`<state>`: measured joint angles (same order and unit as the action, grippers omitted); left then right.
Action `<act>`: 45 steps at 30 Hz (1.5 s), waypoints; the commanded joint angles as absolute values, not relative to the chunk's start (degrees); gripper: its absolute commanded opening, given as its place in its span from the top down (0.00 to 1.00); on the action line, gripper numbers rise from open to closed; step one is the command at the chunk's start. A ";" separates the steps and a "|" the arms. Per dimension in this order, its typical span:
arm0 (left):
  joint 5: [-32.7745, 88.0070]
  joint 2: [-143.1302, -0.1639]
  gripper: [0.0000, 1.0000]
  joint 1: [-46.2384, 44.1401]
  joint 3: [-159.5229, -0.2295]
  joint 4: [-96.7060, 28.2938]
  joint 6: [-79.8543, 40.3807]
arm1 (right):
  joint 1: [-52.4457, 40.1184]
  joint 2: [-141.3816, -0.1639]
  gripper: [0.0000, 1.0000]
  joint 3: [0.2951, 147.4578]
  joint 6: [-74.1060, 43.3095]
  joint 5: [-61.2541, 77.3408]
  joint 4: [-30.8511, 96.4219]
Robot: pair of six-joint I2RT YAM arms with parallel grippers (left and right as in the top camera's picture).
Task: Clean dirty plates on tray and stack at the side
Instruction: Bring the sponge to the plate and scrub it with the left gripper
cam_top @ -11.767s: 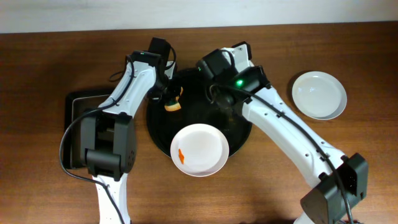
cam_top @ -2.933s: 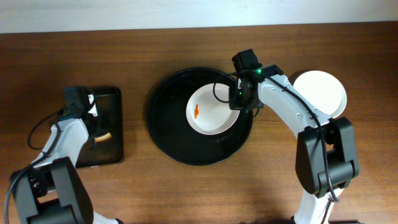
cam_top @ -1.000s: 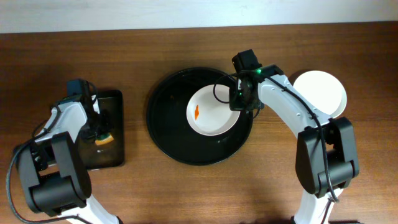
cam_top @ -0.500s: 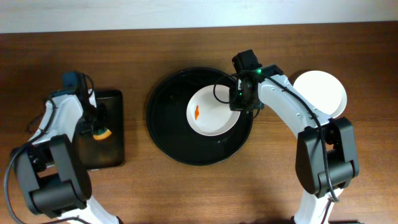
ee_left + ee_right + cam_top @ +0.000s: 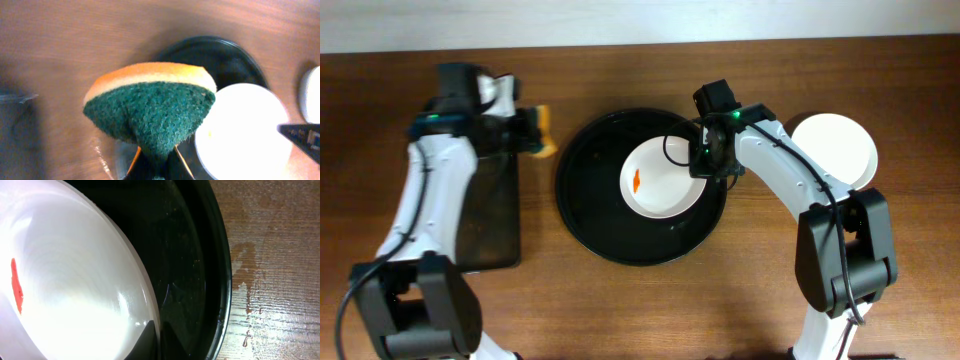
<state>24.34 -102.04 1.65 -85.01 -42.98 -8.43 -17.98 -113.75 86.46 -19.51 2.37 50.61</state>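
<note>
A white plate [image 5: 663, 178] with a small orange smear [image 5: 636, 181] lies in the round black tray [image 5: 582, 205]. My right gripper [image 5: 704, 166] is shut on that plate's right rim; the rim also shows between the fingers in the right wrist view [image 5: 153, 330]. The smear shows there at the left [image 5: 17, 287]. A clean white plate [image 5: 840, 148] lies on the table at the right. My left gripper [image 5: 527, 132] is shut on a sponge [image 5: 543, 131] with an orange top and green pad, just left of the tray, above the table. The sponge shows in the middle of the left wrist view [image 5: 150, 107].
A rectangular black tray [image 5: 490, 220] lies at the left under my left arm. Bare wooden table surrounds the trays.
My left gripper has lifted the sponge off the rectangular tray and swung it right, to the round tray's left edge. My right gripper has come down and moved the plate from the front of the round tray to its middle.
</note>
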 commanded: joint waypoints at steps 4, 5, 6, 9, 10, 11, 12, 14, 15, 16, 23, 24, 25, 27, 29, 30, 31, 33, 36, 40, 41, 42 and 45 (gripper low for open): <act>27.70 -111.90 1.00 -13.52 -85.10 -30.83 -11.57 | -17.61 -113.82 0.96 87.46 -18.63 1.85 50.54; 27.70 -113.49 1.00 -14.83 -85.10 -29.36 -12.67 | -17.61 -113.82 0.96 87.46 -18.39 1.85 50.61; 27.81 -115.48 1.00 -16.10 -85.10 -27.88 -13.89 | -17.61 -113.82 0.96 87.46 -18.26 1.85 50.72; 31.57 -120.14 1.00 -18.50 -85.10 -24.29 -14.61 | -17.61 -113.82 0.96 87.46 -18.28 1.85 50.81; 32.80 -121.49 1.00 -19.09 -85.10 -23.29 -15.38 | -17.61 -113.82 0.96 87.46 -18.28 1.87 50.81; 33.54 -122.39 1.00 -19.42 -85.10 -22.87 -15.86 | -17.61 -113.82 0.96 87.44 -18.28 1.87 50.81; 34.50 -123.42 1.00 -19.77 -85.10 -22.63 -16.36 | -17.61 -113.82 0.96 87.44 -18.28 1.85 50.81; 38.65 -125.78 1.00 -20.45 -85.10 -22.24 -16.73 | -17.61 -113.82 0.96 87.44 -18.26 1.85 50.78; 39.59 -126.43 1.00 -20.67 -85.10 -22.35 -16.73 | -17.61 -113.82 0.96 87.46 -18.28 1.85 50.78; 40.25 -126.65 1.00 -20.80 -85.10 -22.52 -16.75 | -17.61 -113.82 0.96 87.44 -18.26 1.85 50.81; 42.63 -126.69 1.00 -21.08 -85.10 -26.68 -18.44 | -17.61 -113.82 0.96 87.44 -18.26 1.85 50.78; 42.63 -126.69 1.00 -21.10 -85.10 -27.57 -18.44 | -17.61 -113.82 0.96 87.44 -18.26 1.83 50.78; 42.61 -126.69 1.00 -21.10 -85.10 -28.25 -18.46 | -17.61 -113.82 0.96 87.44 -18.26 1.83 50.78; 41.04 -126.69 1.00 -21.10 -85.10 -30.41 -18.46 | -17.61 -113.82 0.96 87.46 -18.28 1.83 50.78; 36.84 -126.69 1.00 -21.10 -85.10 -33.21 -18.46 | -17.61 -113.82 0.96 87.44 -18.28 1.85 50.78; 34.33 -126.69 1.00 -21.10 -85.10 -34.52 -18.46 | -17.61 -113.82 0.96 87.46 -18.28 1.85 50.76; 32.49 -126.69 1.00 -21.10 -85.10 -35.48 -18.46 | -17.61 -113.82 0.96 87.46 -18.28 1.83 50.76; 28.73 -126.69 1.00 -20.99 -85.10 -36.88 -18.46 | -17.61 -113.82 0.96 87.46 -18.28 1.80 50.78; 23.83 -126.69 1.00 -20.95 -85.10 -38.24 -18.41 | -17.61 -113.82 0.96 87.46 -18.28 1.83 50.81; 21.32 -126.69 1.00 -20.95 -85.12 -38.28 -18.39 | -17.61 -113.82 0.96 87.44 -18.28 1.87 50.83; 21.06 -126.69 1.00 -20.95 -85.12 -38.28 -18.37 | -17.61 -113.82 0.96 87.46 -18.28 1.85 50.89; 19.90 -126.69 1.00 -20.95 -85.12 -38.28 -18.37 | -17.61 -113.82 0.96 87.44 -18.28 1.85 51.07; 15.90 -126.69 1.00 -20.95 -85.52 -38.92 -18.37 | -17.61 -113.82 0.96 87.46 -18.28 1.83 51.48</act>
<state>28.42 -124.20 -21.02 -86.80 -37.60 -18.04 -17.80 -113.75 86.46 -17.96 1.93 51.37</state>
